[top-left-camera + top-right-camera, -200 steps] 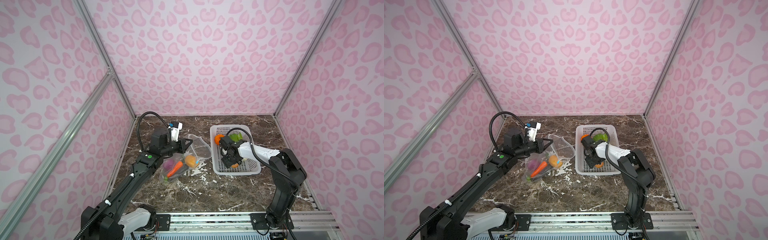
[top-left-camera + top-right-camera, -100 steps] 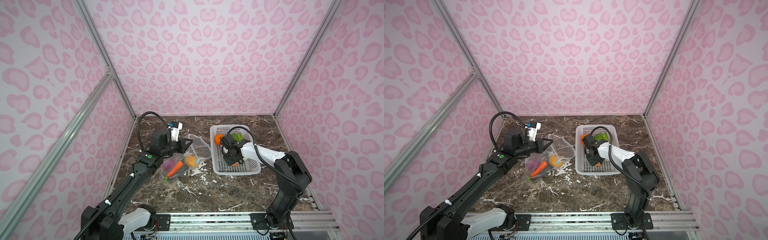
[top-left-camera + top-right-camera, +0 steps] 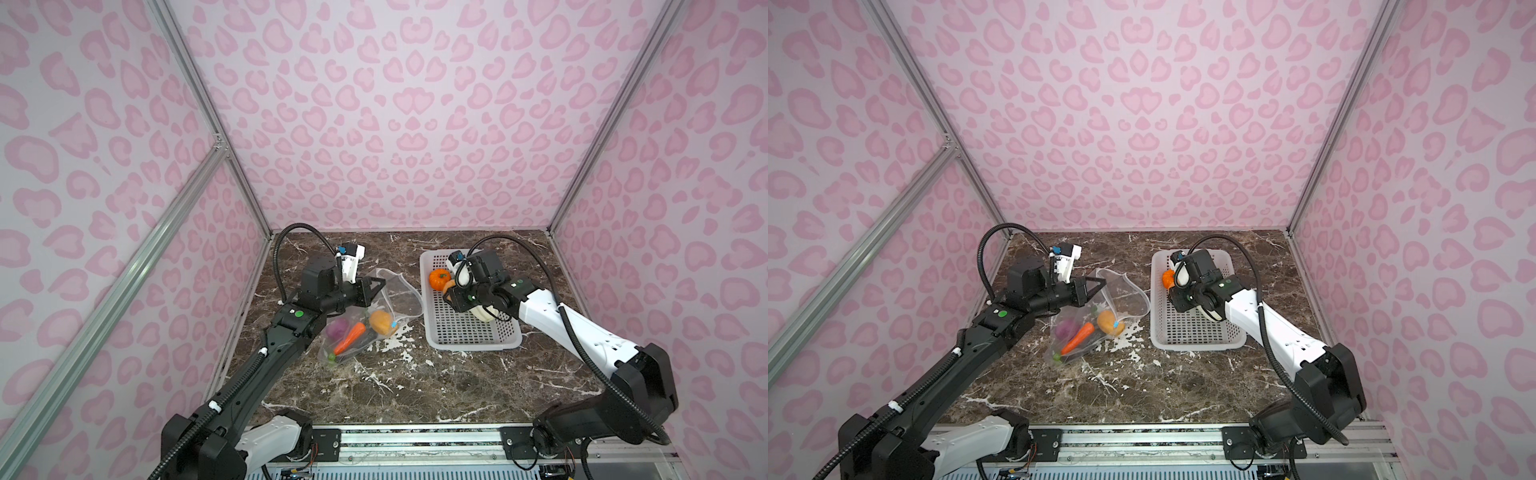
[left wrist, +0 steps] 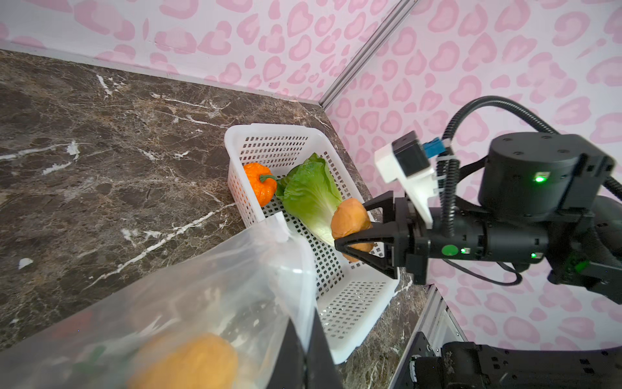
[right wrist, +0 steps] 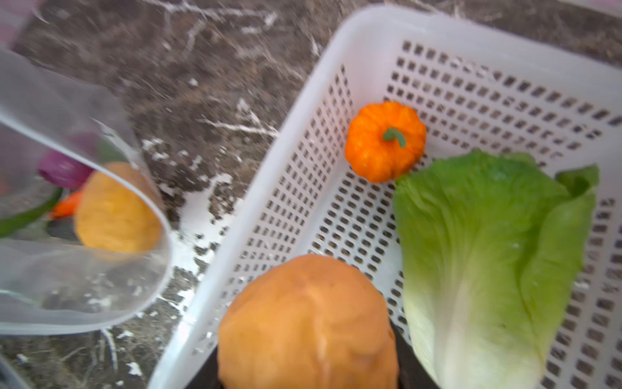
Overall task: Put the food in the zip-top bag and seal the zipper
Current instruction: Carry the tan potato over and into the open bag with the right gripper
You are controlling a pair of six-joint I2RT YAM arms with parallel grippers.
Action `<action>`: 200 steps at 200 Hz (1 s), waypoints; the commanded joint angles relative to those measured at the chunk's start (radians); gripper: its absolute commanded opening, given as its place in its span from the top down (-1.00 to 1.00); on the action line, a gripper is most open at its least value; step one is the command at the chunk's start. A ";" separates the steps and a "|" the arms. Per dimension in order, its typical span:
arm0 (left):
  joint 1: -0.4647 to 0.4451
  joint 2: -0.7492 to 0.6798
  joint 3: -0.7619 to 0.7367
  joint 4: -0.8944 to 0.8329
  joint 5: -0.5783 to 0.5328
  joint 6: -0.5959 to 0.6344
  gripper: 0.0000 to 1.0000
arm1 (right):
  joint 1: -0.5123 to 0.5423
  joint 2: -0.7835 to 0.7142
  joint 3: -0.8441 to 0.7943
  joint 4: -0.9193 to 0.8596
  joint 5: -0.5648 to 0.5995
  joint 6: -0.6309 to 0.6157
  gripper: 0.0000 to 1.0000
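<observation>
The left pincer [image 3: 376, 286] is closed tight on the upper edge of the zip-top bag [image 3: 401, 293]. In the left wrist view its dark fingers [image 4: 292, 357] pinch the clear film between them. This edge is held up, while the lower part of the bag lies on the dark marble surface [image 3: 374, 386]. The mouth of the bag stands open in a wide loop and faces the basket [image 3: 469, 344].

Inside the bag there are a purple piece [image 3: 337, 330], a carrot [image 3: 351, 337] and a yellow-orange piece [image 3: 380, 321]. They lie close together, with the carrot between the other two. A small blue slider tab [image 3: 393, 323] shows just beside the yellow-orange piece.

To the right, just beside the open mouth, stands the white perforated basket. The pumpkin [image 3: 439, 279] sits near its far left corner, with the green stem up.

The right pincer [image 4: 351, 224] reaches over the inside of the basket, and its black fingers are closed around an orange-brown piece [image 5: 306, 323], one finger on each side. The piece is near the left wall of the basket. It is lifted clear of the basket floor.

The cabbage [image 5: 488, 252] lies flat in the basket, to the right of the held piece. Its green leaf end reaches the pumpkin and its white stalk end points the other way. In both top views the right arm hides most of it.
</observation>
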 commanded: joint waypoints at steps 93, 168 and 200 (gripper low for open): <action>-0.003 -0.015 0.001 0.021 0.011 0.003 0.96 | 0.192 0.128 0.066 0.336 -0.250 0.061 0.20; -0.003 -0.018 0.004 0.021 0.020 0.003 0.96 | 0.241 0.221 0.057 0.407 -0.123 0.101 0.20; -0.003 -0.021 0.004 0.019 0.019 0.004 0.96 | 0.259 0.285 0.107 0.354 -0.078 0.087 0.10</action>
